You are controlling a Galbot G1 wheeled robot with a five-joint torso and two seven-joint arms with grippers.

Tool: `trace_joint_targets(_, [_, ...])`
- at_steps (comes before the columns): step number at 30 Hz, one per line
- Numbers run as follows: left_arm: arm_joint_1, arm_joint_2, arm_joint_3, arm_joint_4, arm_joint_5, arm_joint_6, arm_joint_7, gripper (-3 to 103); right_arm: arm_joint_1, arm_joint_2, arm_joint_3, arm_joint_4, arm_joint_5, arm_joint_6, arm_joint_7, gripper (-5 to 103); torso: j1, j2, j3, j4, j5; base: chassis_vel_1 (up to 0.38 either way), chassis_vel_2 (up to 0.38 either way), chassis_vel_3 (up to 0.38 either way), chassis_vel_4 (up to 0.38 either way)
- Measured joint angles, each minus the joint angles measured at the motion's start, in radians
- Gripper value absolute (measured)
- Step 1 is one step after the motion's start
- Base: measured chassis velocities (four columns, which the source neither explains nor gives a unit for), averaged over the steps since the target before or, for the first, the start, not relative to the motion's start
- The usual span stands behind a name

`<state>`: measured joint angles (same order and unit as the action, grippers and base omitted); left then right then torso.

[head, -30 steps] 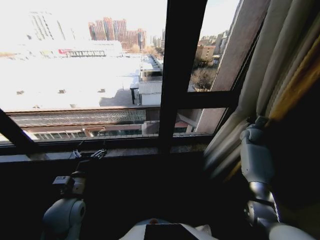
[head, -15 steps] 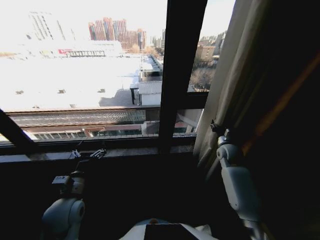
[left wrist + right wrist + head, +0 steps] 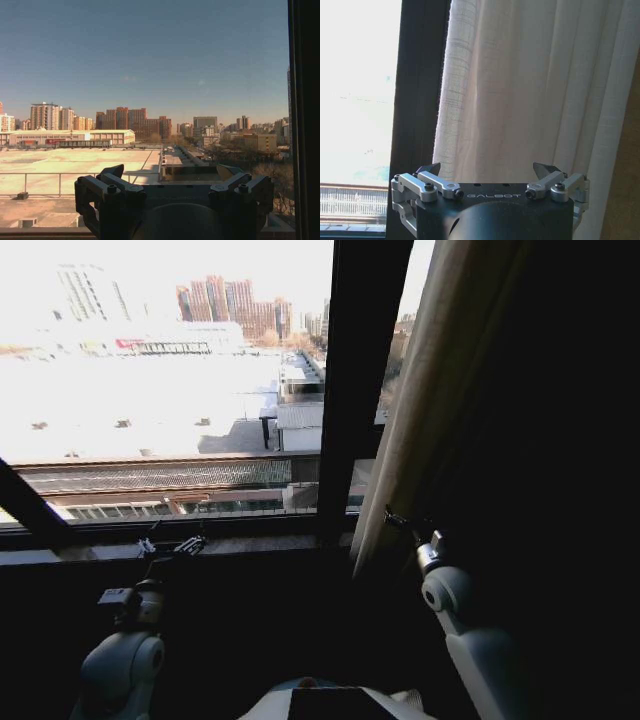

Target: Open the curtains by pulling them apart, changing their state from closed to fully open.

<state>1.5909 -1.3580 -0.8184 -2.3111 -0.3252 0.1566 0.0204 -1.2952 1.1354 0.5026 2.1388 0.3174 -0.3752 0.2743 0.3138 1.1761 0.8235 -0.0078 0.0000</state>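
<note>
1. Where the head view looks down at the window, the curtains hang on the robot's right side, their pale leading edge just to the right of the dark vertical window frame bar and overlapping the narrow pane beside it.
2. Behind that lit edge the fabric falls into deep shadow and covers the right part of the window down to the sill.
3. The right gripper is raised at the lower part of the curtain edge, just above sill height, with the white right arm rising to it from the lower right.
4. In the right wrist view the right gripper has its fingertips spread wide, with nothing between them.
5. In that same view the curtains stand close ahead of the spread fingers, cream fabric in long vertical pleats, lit from behind, with the frame bar beside their edge; whether the fingertips touch the cloth cannot be told.
6. The left gripper sits low at the sill's left part, well apart from the curtains, on the left arm.
7. In the left wrist view the left gripper is also spread wide with nothing held, facing the bare glass with city buildings and sky beyond.
8. The large left pane is uncovered, showing bright rooftops and distant towers.
</note>
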Motion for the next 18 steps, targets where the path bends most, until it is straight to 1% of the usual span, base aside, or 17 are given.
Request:
trace_joint_targets(2, [-0.014,-0.01,0.008,0.005,0.002,0.013,-0.001,100,-0.013,0.005,-0.02,0.0,-0.059,0.034,0.0,100,0.0,0.0,0.0,0.0001,0.0002,0.0,0.0,0.0,0.0])
trace_joint_targets(10, [-0.018,-0.005,0.004,0.018,0.006,0.025,-0.001,100,-0.025,0.015,-0.064,0.007,-0.114,0.051,0.0,100,0.0,0.0,0.0,0.0,0.0003,0.007,0.006,-0.006,-0.009])
trace_joint_targets(13, [-0.01,0.003,-0.003,0.02,0.007,0.024,-0.004,100,-0.004,0.032,-0.093,-0.001,-0.15,0.062,0.0,100,0.0,0.0,0.0,0.0001,0.0002,0.113,0.09,-0.089,-0.105])
trace_joint_targets(18, [-0.005,-0.001,-0.007,0.033,0.02,0.015,-0.005,100,0.014,0.05,-0.117,-0.013,-0.173,0.069,0.001,100,0.0,0.0,0.0,0.0003,0.0003,0.182,0.168,-0.161,-0.16])
